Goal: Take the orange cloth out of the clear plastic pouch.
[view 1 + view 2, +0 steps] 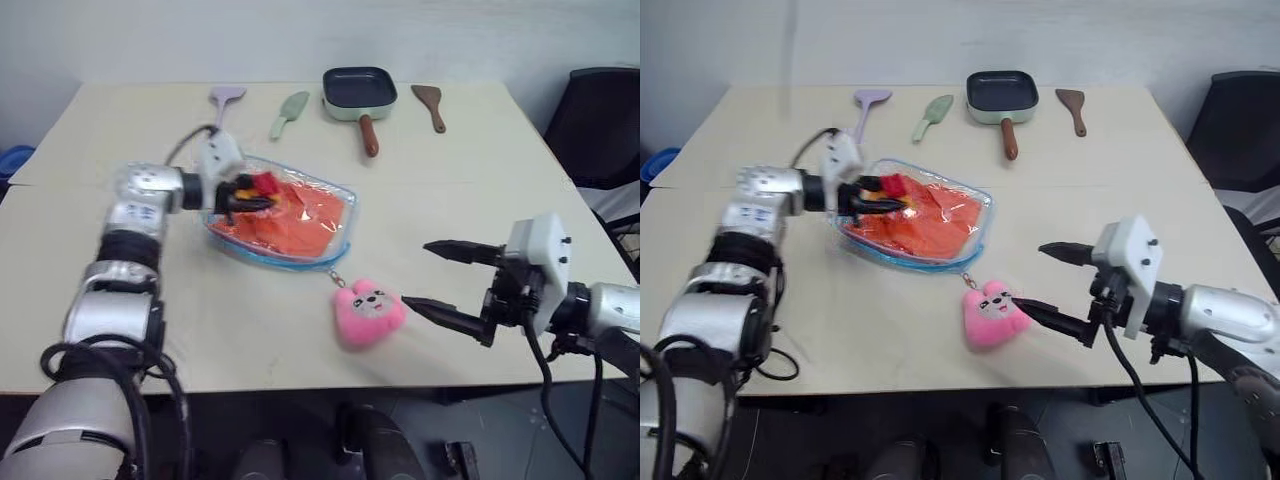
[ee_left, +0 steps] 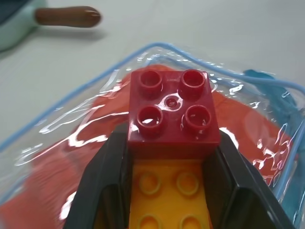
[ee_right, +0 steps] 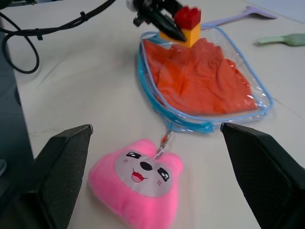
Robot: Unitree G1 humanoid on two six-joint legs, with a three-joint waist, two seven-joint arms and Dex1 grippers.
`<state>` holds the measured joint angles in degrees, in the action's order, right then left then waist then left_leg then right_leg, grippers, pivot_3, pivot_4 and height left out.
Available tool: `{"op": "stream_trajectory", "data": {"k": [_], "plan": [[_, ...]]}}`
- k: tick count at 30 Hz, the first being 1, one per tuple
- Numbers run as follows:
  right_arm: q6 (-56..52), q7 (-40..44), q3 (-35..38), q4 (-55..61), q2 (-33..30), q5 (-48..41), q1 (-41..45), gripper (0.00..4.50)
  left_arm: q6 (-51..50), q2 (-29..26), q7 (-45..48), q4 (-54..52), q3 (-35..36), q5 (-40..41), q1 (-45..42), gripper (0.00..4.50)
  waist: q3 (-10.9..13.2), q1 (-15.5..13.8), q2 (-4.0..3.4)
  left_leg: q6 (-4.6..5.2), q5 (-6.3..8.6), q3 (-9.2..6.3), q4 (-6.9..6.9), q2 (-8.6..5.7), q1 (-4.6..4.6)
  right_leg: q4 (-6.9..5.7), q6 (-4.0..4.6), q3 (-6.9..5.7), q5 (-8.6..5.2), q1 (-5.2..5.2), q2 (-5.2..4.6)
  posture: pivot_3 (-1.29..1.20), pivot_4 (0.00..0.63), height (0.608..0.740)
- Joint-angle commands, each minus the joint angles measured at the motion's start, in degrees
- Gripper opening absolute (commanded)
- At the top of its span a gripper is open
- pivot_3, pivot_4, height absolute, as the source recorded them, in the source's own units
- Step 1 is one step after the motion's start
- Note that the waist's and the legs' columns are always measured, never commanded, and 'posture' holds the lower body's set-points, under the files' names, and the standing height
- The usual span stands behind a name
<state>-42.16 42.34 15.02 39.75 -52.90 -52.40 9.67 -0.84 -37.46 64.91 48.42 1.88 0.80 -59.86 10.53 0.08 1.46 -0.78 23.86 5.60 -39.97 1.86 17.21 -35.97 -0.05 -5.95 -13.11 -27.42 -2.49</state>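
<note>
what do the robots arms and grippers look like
Both arms are built of silver-grey metal segments with black joints and loose black cables. Each wrist carries a white boxy housing. The left gripper and the right gripper each have two black, tapered, pointed fingers; the right housing shows small dark screws.

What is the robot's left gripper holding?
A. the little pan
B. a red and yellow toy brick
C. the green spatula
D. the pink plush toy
B: the left gripper is shut on the toy brick, red on top and yellow below, above the clear plastic pouch.
</note>
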Motion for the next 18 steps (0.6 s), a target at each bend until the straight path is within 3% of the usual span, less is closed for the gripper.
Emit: {"op": "stream_trajectory", "data": {"k": [1,5,8,16,18], "plan": [[1.89,3.41,-3.41,-1.21,0.58,0.8,3.28,4.5,-10.57,-7.87,-1.48,-18.07,5.88,3.42,11.17,1.53,0.0,0.4,0.0,0.0,0.0,0.0,0.01,0.02,0.0,0.0,0.0,0.01,0.0,-0.02,0.01,0.0,0.15,0.74],[2.92,7.39,-7.73,-4.14,1.1,2.24,7.16,4.5,-21.53,-15.55,-6.51,-33.1,15.5,4.64,29.96,1.53,0.0,0.26,0.0,-0.02,0.01,-0.08,-0.02,0.2,0.03,0.01,0.02,0.0,-0.01,-0.03,-0.03,0.0,0.15,0.74],[3.59,10.12,-10.73,-7.31,2.12,3.72,10.16,4.5,-26.3,-16.47,-12.16,-37.31,23.45,4.84,41.72,1.53,0.0,-0.14,0.01,0.04,0.04,-0.08,-0.06,0.18,0.03,0.02,0.02,0.01,-0.01,-0.02,-0.09,0.0,0.15,0.74],[4.07,13.63,-13.57,-10.81,3.9,6.42,13.06,4.5,-28.79,-12.17,-25.69,-36.36,29.23,4.99,49.65,1.53,-0.03,-1.61,0.06,0.18,0.11,-0.14,-0.08,0.05,0.05,0.07,-0.02,-0.05,0.01,0.03,-0.28,0.0,0.15,0.74],[3.95,14.05,-13.56,-11.04,3.99,6.55,13.25,4.5,-29.95,-11.66,-26.91,-36.65,29.69,5.78,50.48,2.27,-0.04,-1.43,0.07,0.18,0.11,-0.13,-0.07,0.07,0.07,0.08,-0.02,-0.06,0.01,0.0,-0.26,0.0,0.15,0.74]]}}
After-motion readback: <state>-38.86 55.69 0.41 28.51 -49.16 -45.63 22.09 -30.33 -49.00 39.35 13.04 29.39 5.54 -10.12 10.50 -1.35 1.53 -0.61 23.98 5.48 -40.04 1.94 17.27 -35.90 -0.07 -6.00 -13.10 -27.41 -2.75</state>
